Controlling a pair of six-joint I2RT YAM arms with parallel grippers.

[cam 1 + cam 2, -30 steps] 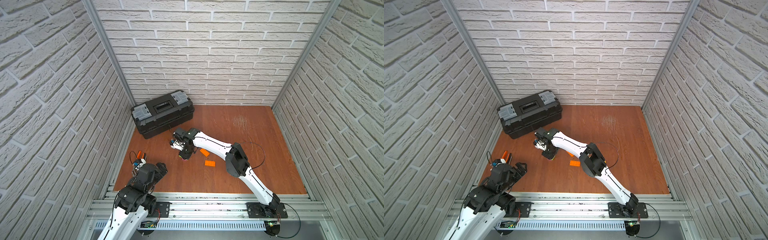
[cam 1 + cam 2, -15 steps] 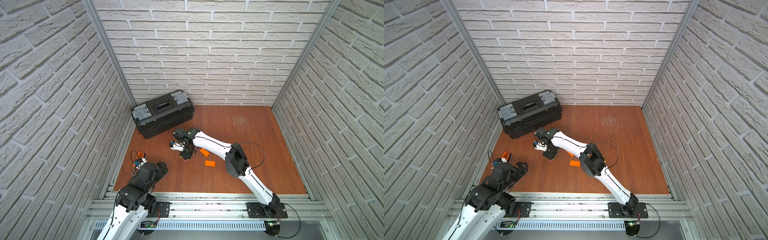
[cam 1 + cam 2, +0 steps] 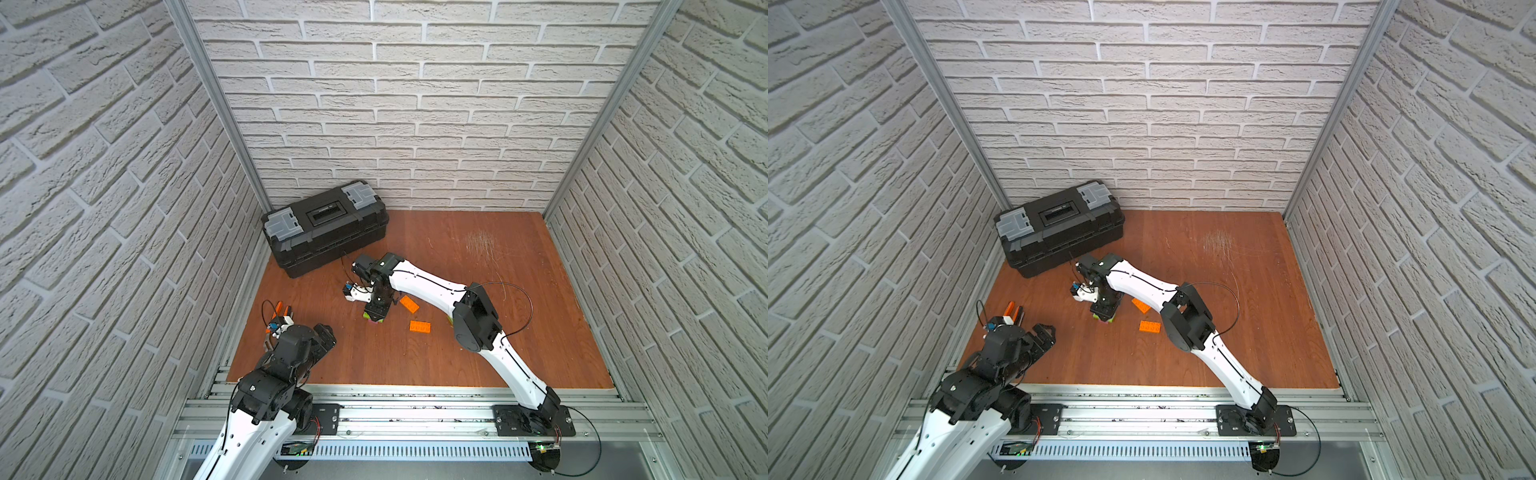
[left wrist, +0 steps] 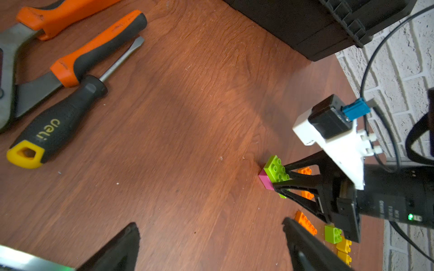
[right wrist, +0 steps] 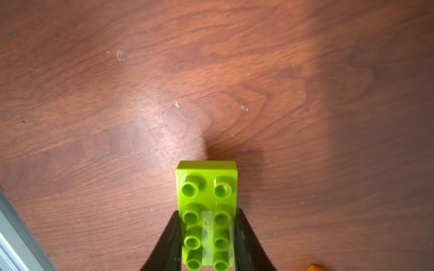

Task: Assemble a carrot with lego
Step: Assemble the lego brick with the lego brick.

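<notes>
We find the right gripper (image 5: 207,225) clamped on the lime-green brick (image 5: 206,173), lower centre of its wrist frame, atop a pink brick (image 4: 265,180). We note the left gripper (image 4: 209,225) wide, holding nothing.

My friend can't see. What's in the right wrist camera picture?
The right gripper pinches a lime-green brick with eight studs between its two black fingers. Under it is a brown wooden table, and a bit of an orange brick peeks in at the picture's edge.
</notes>
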